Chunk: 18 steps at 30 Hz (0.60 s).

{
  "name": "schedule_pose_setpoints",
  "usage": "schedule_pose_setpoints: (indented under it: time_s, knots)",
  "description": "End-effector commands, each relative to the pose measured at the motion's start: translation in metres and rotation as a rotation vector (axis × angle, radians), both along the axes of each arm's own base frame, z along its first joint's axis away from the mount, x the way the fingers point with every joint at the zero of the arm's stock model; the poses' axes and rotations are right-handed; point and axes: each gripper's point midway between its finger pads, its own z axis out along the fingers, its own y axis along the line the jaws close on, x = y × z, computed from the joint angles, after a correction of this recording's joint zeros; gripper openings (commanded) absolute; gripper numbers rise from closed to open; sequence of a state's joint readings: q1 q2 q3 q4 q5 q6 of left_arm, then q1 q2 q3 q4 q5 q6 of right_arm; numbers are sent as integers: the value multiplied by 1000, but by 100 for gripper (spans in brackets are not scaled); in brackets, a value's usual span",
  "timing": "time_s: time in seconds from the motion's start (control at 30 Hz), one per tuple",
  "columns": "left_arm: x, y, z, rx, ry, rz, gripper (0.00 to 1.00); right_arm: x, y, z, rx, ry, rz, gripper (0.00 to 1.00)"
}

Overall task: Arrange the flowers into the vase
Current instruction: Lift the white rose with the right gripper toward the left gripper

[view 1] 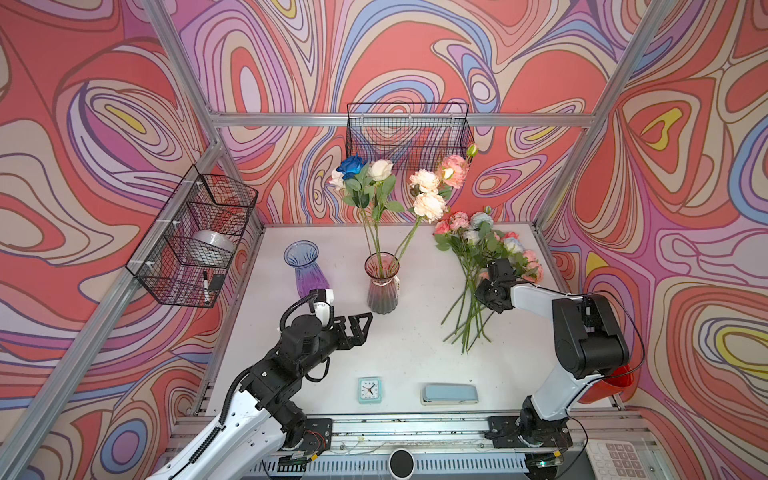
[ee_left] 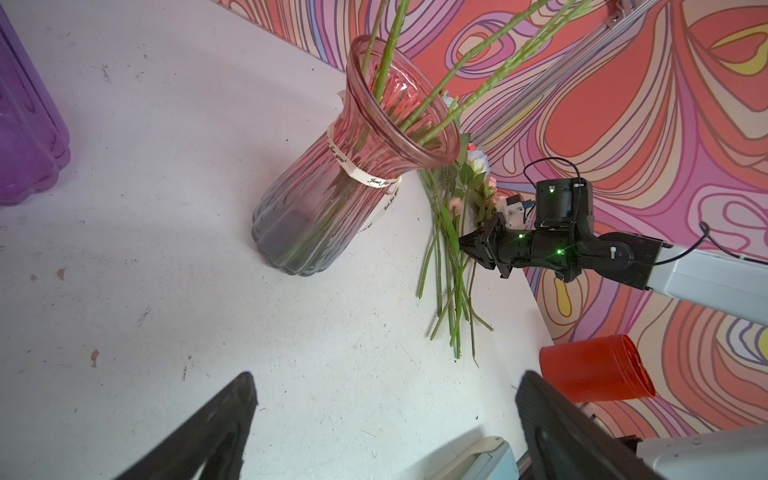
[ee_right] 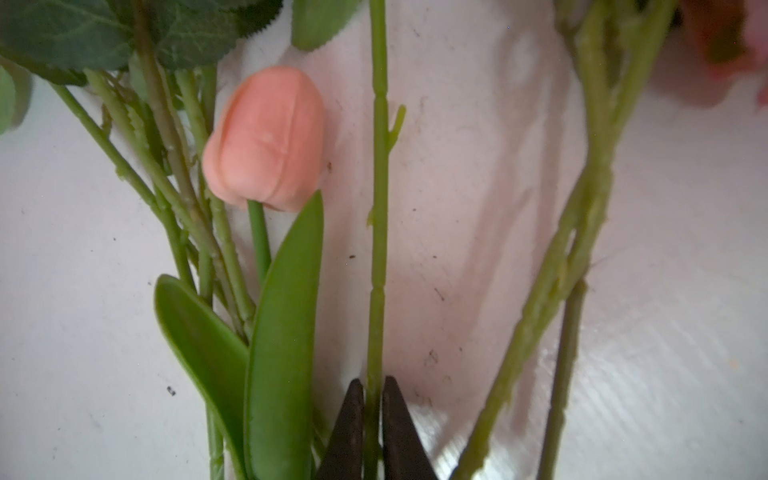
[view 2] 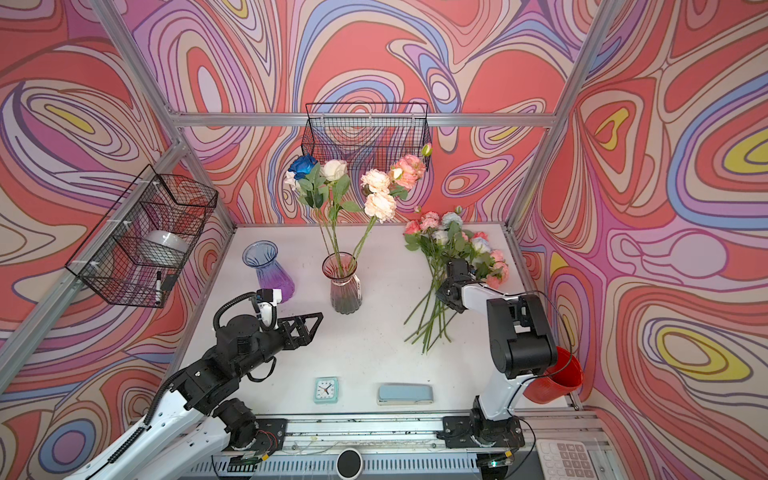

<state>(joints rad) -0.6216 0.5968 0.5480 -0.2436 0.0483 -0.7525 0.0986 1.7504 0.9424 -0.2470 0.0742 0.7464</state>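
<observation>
A pink-to-grey glass vase (view 1: 382, 291) (view 2: 345, 291) (ee_left: 328, 195) stands mid-table and holds several flowers (view 1: 428, 205) with blue, cream and peach heads. An empty purple vase (view 1: 305, 272) (view 2: 270, 272) stands to its left. More flowers (view 1: 478, 249) (view 2: 446, 249) lie in a pile on the right. Over that pile's stems, my right gripper (ee_left: 462, 241) (ee_right: 373, 390) is shut on one thin green stem (ee_right: 378, 208), next to a peach tulip bud (ee_right: 266, 141). My left gripper (view 1: 362, 326) (view 2: 316, 323) (ee_left: 388, 378) hovers open and holding nothing in front of the pink vase.
A small teal clock (view 1: 369, 390) and a pale blue case (view 1: 449, 394) lie near the front edge. A red cup (view 1: 611, 382) sits behind the right arm. Wire baskets (view 1: 195, 232) (view 1: 409, 137) hang on the left and back walls. A calculator (view 1: 615, 461) is at the front right.
</observation>
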Motion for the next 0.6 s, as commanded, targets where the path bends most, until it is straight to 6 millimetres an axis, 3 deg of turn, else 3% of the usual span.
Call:
schedule_pose_setpoints:
  time_s: [0.0,0.2,0.4,0.57]
  knots:
    - [0,3,8,2,-19,10,100,1,-5,7,-27,-8,-3,4]
    - [0,3,13,-3,-30,8,100,1,-14,42,-81,-82,-1,0]
    - [-1,1,23,-16,-46,-7,100,-9,-24,93,-129,-195,-14,0]
    - [-5,-4,40,-38,-79,-41,100,-26,-20,140,-102,-320,8,0]
